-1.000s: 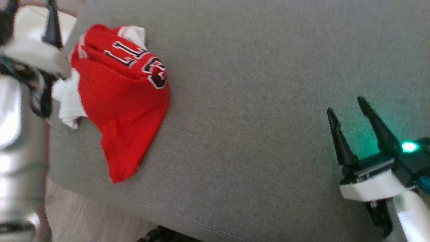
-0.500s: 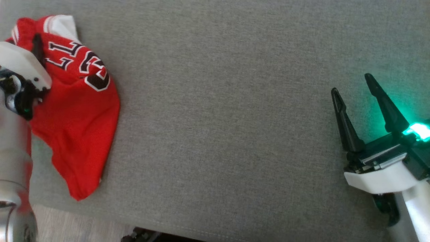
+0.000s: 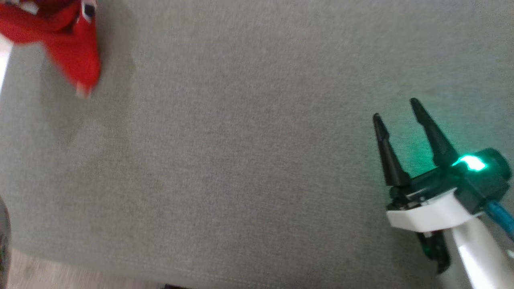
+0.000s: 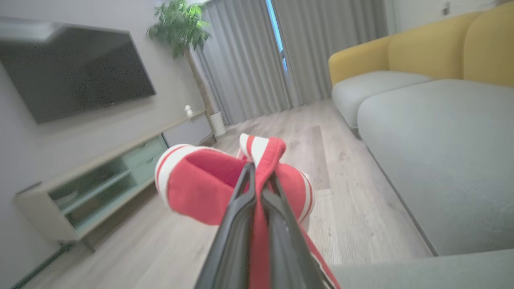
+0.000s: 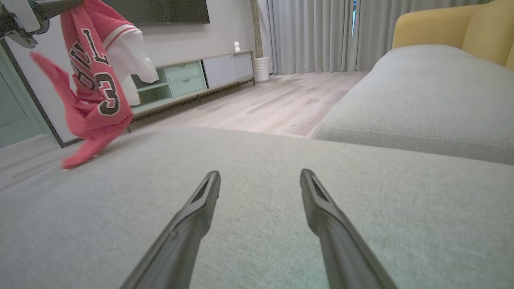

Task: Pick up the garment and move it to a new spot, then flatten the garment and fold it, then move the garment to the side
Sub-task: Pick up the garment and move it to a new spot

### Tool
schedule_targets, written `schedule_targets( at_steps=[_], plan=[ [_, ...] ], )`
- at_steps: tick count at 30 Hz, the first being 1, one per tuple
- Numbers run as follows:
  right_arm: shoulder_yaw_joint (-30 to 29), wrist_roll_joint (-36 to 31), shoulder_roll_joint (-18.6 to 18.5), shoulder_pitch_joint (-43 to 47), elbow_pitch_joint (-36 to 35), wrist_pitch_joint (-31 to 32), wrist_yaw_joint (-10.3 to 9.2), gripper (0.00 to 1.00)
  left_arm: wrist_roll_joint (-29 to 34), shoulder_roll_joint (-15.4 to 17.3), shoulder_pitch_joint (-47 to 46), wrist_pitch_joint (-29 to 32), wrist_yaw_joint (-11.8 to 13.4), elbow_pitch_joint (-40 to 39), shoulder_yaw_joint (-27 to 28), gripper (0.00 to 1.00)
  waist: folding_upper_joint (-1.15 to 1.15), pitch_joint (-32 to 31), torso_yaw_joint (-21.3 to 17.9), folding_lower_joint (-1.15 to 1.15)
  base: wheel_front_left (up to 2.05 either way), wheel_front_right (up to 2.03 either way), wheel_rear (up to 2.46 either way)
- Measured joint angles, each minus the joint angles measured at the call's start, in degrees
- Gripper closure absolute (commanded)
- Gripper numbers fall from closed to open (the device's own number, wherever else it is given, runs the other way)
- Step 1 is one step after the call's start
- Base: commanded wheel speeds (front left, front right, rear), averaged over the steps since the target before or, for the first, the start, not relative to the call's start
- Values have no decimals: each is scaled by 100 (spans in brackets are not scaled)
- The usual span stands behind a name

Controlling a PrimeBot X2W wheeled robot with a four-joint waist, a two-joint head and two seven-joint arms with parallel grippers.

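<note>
The garment (image 5: 94,86), a red jersey with white sleeves and white-outlined black lettering, hangs in the air above the left end of the grey cushion (image 5: 257,168). In the head view its blurred red lower part (image 3: 70,44) shows at the top left corner. My left gripper (image 4: 261,172) is shut on a striped red-and-white edge of the garment (image 4: 209,188), which bunches around the fingers. My right gripper (image 3: 395,108) stands open over the cushion at the lower right, far from the garment, its fingers (image 5: 200,200) holding nothing.
The grey cushion (image 3: 249,160) is a wide flat seat. A yellow-backed sofa (image 4: 421,52) continues to the right. Across the wooden floor (image 5: 261,104) stand a low TV cabinet (image 4: 100,172), a wall TV (image 4: 72,72), a plant (image 4: 180,28) and grey curtains (image 5: 313,32).
The left gripper has lifted the garment off the cushion; it now hangs in the air at the far left. The head camera has shifted. The right gripper stays open.
</note>
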Motion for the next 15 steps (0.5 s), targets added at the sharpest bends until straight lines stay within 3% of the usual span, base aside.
schedule_targets(
  at_steps=[6, 15],
  plan=[
    [182, 114, 453, 16, 174, 1, 0, 0, 71, 168, -359, 63, -43, -717, -968, 100, 0, -727, -312, -1, 0, 0, 0],
    [175, 197, 780, 43, 151, 1, 0, 0, -632, 249, -563, 635, -44, -1937, -2231, 100, 0, -1360, -1299, -1, 0, 0, 0]
  ],
)
